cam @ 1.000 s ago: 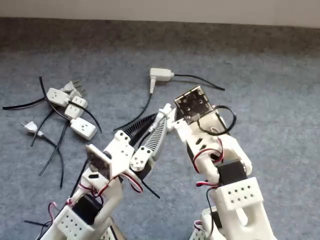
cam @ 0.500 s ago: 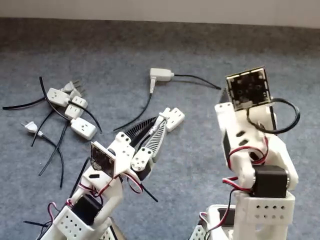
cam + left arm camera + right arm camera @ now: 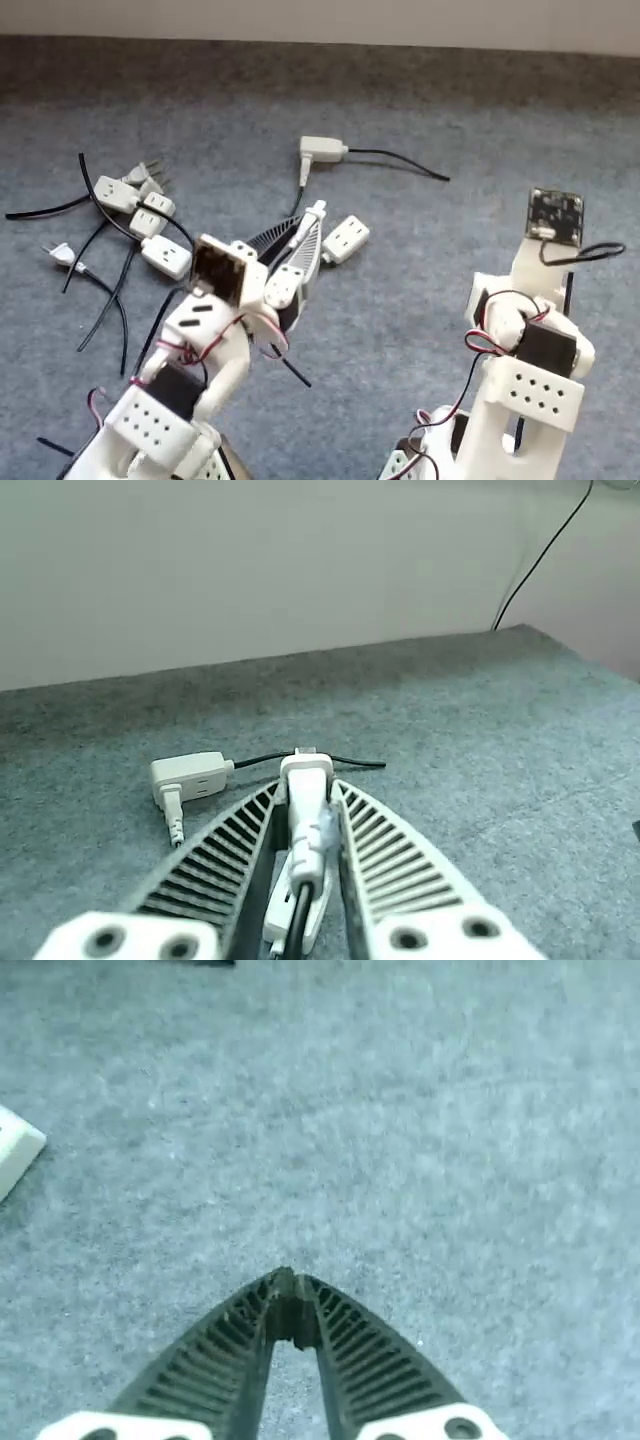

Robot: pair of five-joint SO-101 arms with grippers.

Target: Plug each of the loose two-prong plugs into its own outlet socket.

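Observation:
My left gripper [image 3: 304, 782] is shut on a white two-prong plug [image 3: 303, 815] whose black cord runs back between the fingers. In the high view this left gripper [image 3: 311, 220] is raised over the carpet, just left of a loose white outlet socket [image 3: 346, 238] and apart from it. A white outlet socket with a plug already in it lies farther back; the left wrist view shows this joined pair [image 3: 188, 777] ahead of my fingers. My right gripper [image 3: 293, 1312] is shut and holds nothing, low over bare carpet. A white socket corner [image 3: 14, 1153] shows at its picture's edge.
A cluster of white sockets and plugs [image 3: 146, 216] with tangled black cords lies at the left. A small lone plug [image 3: 62, 254] sits beside it. The right arm [image 3: 530, 350] is folded back at the near right. Grey carpet [image 3: 450, 240] lies between the arms.
The right arm has drawn back from the socket to the near right. My left gripper has moved the plug slightly left, away from the socket, which stays on the carpet.

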